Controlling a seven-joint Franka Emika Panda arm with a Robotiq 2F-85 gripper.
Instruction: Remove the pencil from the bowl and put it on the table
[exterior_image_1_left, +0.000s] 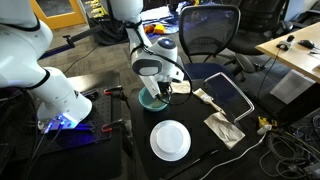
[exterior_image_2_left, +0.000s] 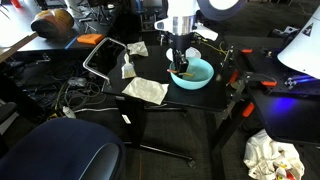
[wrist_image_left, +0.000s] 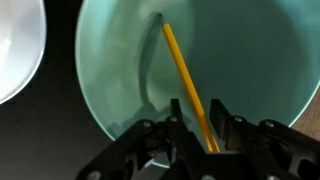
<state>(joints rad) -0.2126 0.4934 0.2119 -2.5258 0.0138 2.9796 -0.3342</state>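
The teal-green bowl (exterior_image_1_left: 153, 100) (exterior_image_2_left: 192, 75) stands on the black table (exterior_image_1_left: 110, 140) (exterior_image_2_left: 175, 115). In the wrist view the bowl (wrist_image_left: 250, 60) fills the frame, and a yellow pencil (wrist_image_left: 185, 70) leans slanted along its inside. My gripper (wrist_image_left: 198, 125) is lowered into the bowl with one finger on each side of the pencil's lower part. The fingers are narrowed, and a gap still shows between the pencil and one finger. In both exterior views the gripper (exterior_image_1_left: 155, 88) (exterior_image_2_left: 180, 65) hangs straight down into the bowl and in the second the pencil shows beside it.
A flat white plate (exterior_image_1_left: 170, 139) (wrist_image_left: 15, 50) lies next to the bowl. A dark tablet-like frame (exterior_image_1_left: 225, 92) (exterior_image_2_left: 105, 58) and crumpled cloths (exterior_image_1_left: 225, 128) (exterior_image_2_left: 146, 90) lie on the table. An office chair (exterior_image_1_left: 210, 30) and cables stand beyond the table.
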